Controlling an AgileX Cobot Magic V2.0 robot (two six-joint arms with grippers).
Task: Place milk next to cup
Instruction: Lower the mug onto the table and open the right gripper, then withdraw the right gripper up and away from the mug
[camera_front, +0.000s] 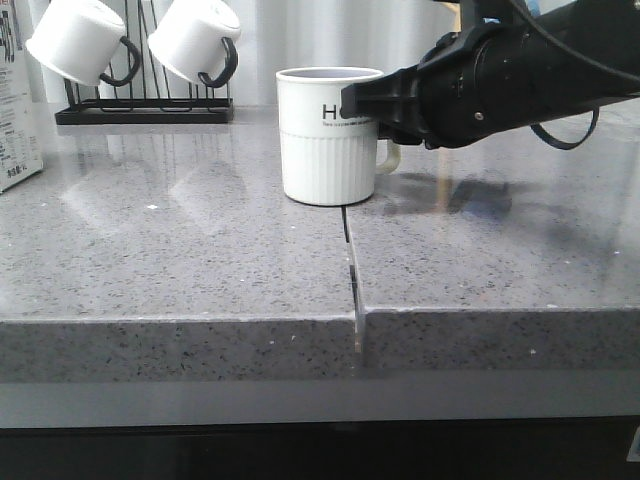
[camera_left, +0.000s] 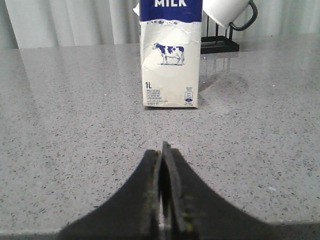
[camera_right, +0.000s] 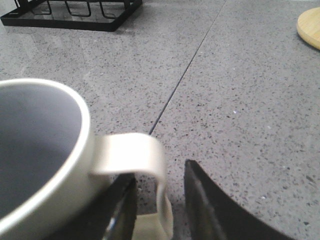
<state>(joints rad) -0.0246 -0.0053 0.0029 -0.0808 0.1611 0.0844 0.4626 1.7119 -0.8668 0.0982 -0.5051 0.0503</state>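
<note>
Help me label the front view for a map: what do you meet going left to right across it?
Milk carton's edge → black rack with two hanging white mugs → cream ribbed "HOME" mug → black right arm's gripper reaching in.

We see a grey speckled stone countertop filling the scene, glossy enough to carry soft reflections and pale patches of light. A thin dark seam runs across it from back to front and ends at the thick front edge, where a small chip of the joint shows. Below that edge lies a lighter grey band, then a dark strip. Behind the counter hangs a pale pleated curtain, evenly lit. At the back stands a black wire rack carrying two smooth white mugs with black handles. A round wooden board lies at one side.
</note>
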